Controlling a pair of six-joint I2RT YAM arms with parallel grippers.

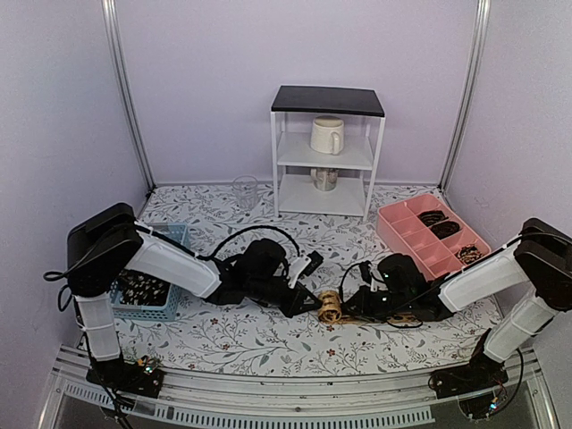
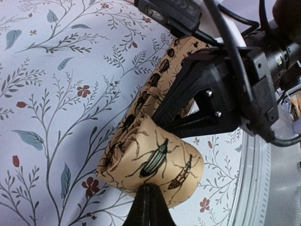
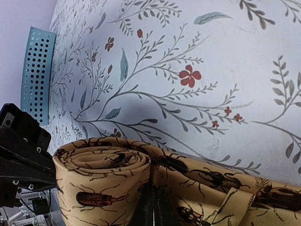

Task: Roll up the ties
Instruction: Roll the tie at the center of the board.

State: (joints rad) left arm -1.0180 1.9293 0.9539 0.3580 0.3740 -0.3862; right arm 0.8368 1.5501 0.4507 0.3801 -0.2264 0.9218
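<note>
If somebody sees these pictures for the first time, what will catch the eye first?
First, the tan tie with a dark beetle print, partly rolled at the centre of the flowered table, with the left end effector and the right end effector both closed on it. Next come the colours at the sides: the pink tray on the right with dark rolls in its compartments, and the blue basket on the left.

Tie (image 2: 155, 165): tan-orange, dark brown beetle print, one beetle teal-backed. Surface (image 2: 56, 61): pale white, grey-green leafy branches, small red flowers. Basket (image 3: 35, 70): light blue. Tray (image 1: 404, 228): pink. Shelf (image 1: 327, 98): white frame, black top.
</note>
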